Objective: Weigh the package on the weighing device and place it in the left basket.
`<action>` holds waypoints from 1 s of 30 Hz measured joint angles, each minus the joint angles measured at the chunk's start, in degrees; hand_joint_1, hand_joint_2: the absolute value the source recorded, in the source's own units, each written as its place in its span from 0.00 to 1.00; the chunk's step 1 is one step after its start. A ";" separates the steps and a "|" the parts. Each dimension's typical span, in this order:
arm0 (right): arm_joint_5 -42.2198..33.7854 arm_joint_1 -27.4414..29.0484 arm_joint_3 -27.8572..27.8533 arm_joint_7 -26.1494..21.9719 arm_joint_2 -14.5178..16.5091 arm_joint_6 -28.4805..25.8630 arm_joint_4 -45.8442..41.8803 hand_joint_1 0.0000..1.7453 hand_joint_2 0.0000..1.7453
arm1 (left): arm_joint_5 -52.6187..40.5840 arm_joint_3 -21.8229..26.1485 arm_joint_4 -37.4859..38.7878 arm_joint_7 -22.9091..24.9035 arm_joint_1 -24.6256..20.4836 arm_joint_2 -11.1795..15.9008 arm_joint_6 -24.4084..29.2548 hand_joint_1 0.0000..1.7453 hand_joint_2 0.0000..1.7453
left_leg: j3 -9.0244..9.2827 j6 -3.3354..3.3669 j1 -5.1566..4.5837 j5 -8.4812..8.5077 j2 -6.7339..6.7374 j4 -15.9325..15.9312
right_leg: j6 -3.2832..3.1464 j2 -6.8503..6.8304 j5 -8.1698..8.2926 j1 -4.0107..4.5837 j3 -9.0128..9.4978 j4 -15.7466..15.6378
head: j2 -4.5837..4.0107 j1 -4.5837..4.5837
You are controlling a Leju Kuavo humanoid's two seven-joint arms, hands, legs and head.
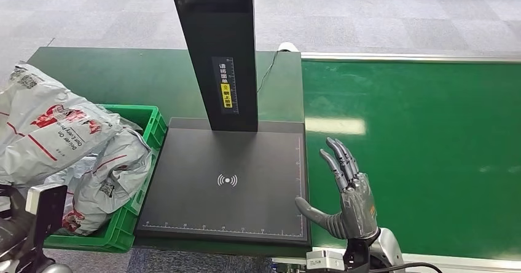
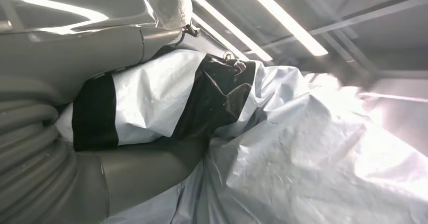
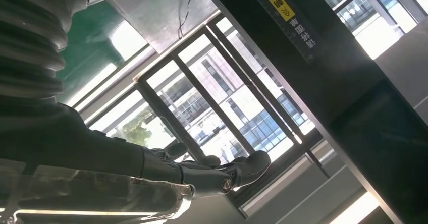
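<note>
A large grey-white mailer package (image 1: 49, 125) with red print hangs over the green basket (image 1: 150, 122) at the left. My left hand (image 2: 75, 57) grips this package (image 2: 151, 98) between thumb and fingers; in the head view the package hides the hand. More packages (image 1: 113, 174) lie in the basket beneath it. The black weighing platform (image 1: 227, 181) with its tall black column (image 1: 218, 51) is bare. My right hand (image 1: 347, 193) stands open just right of the platform, fingers spread and pointing up, holding nothing. Its thumb (image 3: 202, 173) shows in the right wrist view near the column (image 3: 353, 93).
A green conveyor belt (image 1: 418, 150) runs along the right side behind a metal rail (image 1: 405, 56). The dark green table (image 1: 123, 76) carries the scale and basket. A cable (image 1: 267, 70) trails behind the column.
</note>
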 joint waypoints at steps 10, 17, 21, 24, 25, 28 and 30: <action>0.69 1.11 -0.55 0.75 -0.20 0.25 -1.75 0.00 1.00 | -2.54 1.84 7.11 5.75 -2.37 4.96 -7.91 1.00 1.00 | 0.01 -0.01 0.00 0.01 -0.02 0.00 | 0.00 0.00 0.01 0.00 0.00 0.00 | 0.00 -0.01; 1.21 0.73 -0.55 0.68 -0.12 1.91 -1.75 0.00 1.00 | 4.48 -1.16 11.97 -0.41 -4.27 6.47 -13.94 1.00 1.00 | 0.02 -0.01 0.00 0.02 -0.02 0.00 | 0.00 0.00 0.01 0.00 0.03 0.00 | 0.00 -0.01; -0.02 0.09 -0.55 -0.20 -0.13 2.44 -1.72 0.00 1.00 | 11.34 -5.84 11.46 -9.04 -3.35 7.40 -9.46 1.00 1.00 | 0.01 -0.01 -0.01 0.02 -0.03 0.01 | 0.00 0.00 0.01 0.00 0.04 0.00 | 0.00 0.00; -1.11 -0.71 -0.53 -0.69 -0.22 2.79 -1.43 0.00 1.00 | 13.15 -10.07 9.97 -15.16 -2.53 8.23 -5.37 1.00 1.00 | 0.00 0.00 -0.01 0.02 -0.04 0.01 | 0.00 -0.01 0.01 -0.01 0.03 0.00 | 0.00 -0.01; -1.50 -0.99 -0.52 -0.77 -0.30 2.86 -1.28 0.00 1.00 | 13.85 -11.55 9.42 -16.85 -2.32 8.47 -4.55 0.83 1.00 | 0.00 0.00 -0.02 0.02 -0.04 0.01 | 0.00 -0.01 0.01 -0.01 0.03 0.00 | 0.00 -0.01; -2.67 -1.45 -0.51 -0.97 -0.67 2.76 -0.83 0.00 1.00 | 15.51 -15.62 8.00 -20.18 -1.79 8.99 -3.23 0.08 1.00 | -0.02 0.00 -0.02 0.01 -0.05 0.01 | 0.00 -0.01 0.01 -0.02 0.03 0.00 | 0.00 -0.01; -3.11 -1.58 -0.51 -1.09 -0.97 2.56 -0.49 0.00 1.00 | 15.92 -17.66 7.33 -20.97 -1.61 9.16 -2.67 0.00 1.00 | -0.02 0.00 -0.02 0.01 -0.04 0.01 | 0.00 -0.01 0.01 -0.02 0.03 0.00 | 0.00 -0.01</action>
